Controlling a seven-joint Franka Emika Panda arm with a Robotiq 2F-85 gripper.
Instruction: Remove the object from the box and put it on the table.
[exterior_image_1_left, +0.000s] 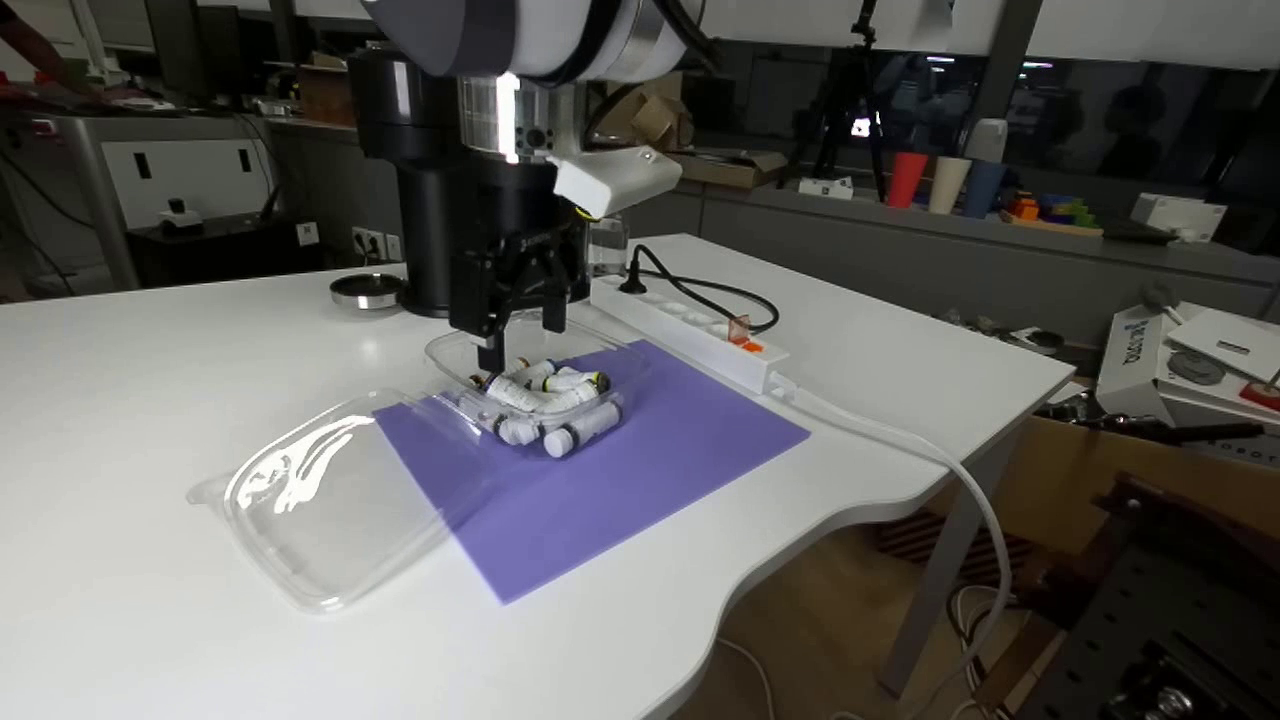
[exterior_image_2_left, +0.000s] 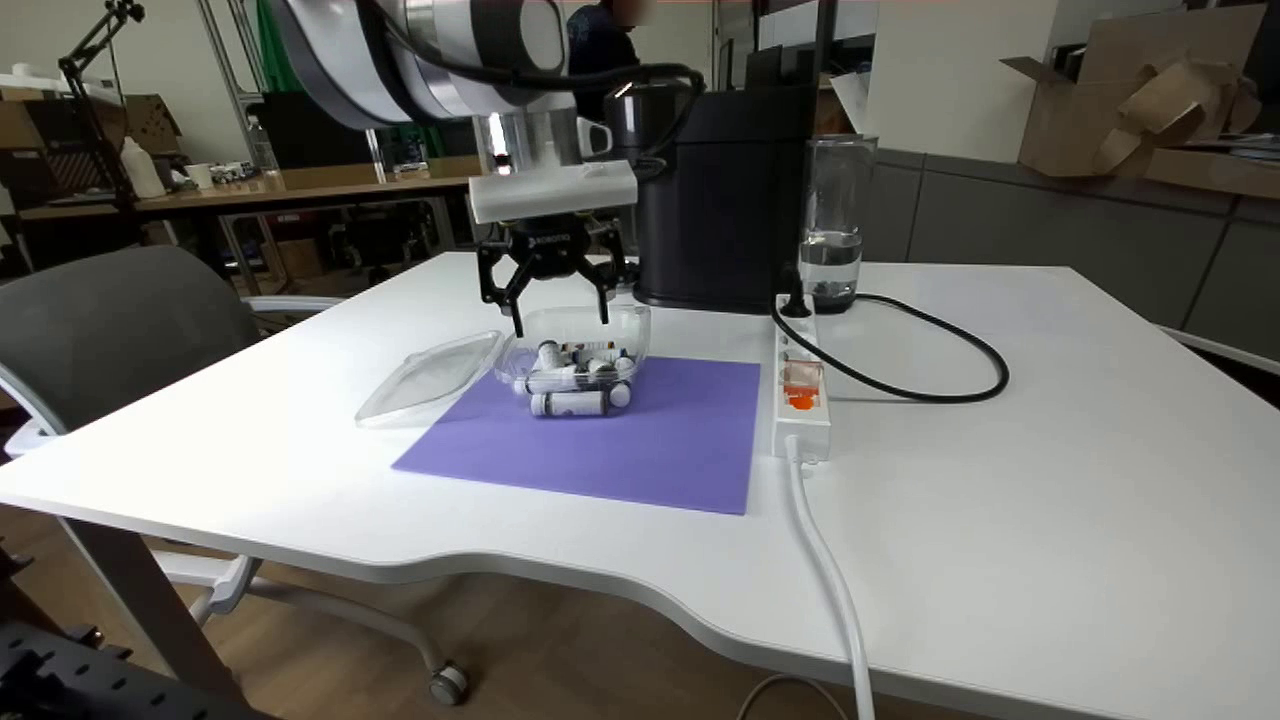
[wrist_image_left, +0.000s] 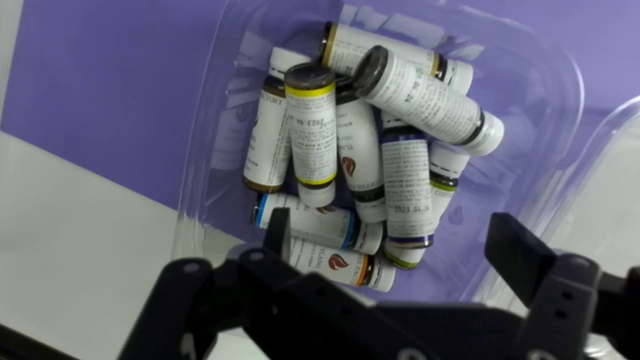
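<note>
Spread wide, the black two-fingered gripper (exterior_image_2_left: 561, 322) I run from afar hangs above a shallow, round-cornered box of clear plastic (wrist_image_left: 200, 150). Small dark bottles (wrist_image_left: 427, 100) with white labels and white caps lie heaped inside it; which one is the task's object I cannot tell. In the wrist view I read "2023.04" on a yellow-banded bottle (wrist_image_left: 315, 135) and again on a dark-blue-banded bottle (wrist_image_left: 407, 190), last digits blurred. "YLANG" shows near a red-brown mark on a green-banded bottle (wrist_image_left: 360, 155); a brown-banded bottle (wrist_image_left: 267, 135) ends in "TORY".

The box straddles an edge of a flat purple rectangular sheet (exterior_image_2_left: 640, 460) on the smooth white desk (exterior_image_2_left: 980, 520). A clear plastic lid (exterior_image_1_left: 340, 510) lies just beside it, overlapping the sheet, with white desktop giving me room from there to the side edge by the grey chair (exterior_image_2_left: 130, 330). Purple surface runs from the box toward the curved front edge. Along the sheet's other side, a white power strip (exterior_image_2_left: 815, 425) with an orange switch separates it from a broad stretch reaching the opposite side edge; its white cable (exterior_image_2_left: 826, 550) drops over the front edge.
</note>
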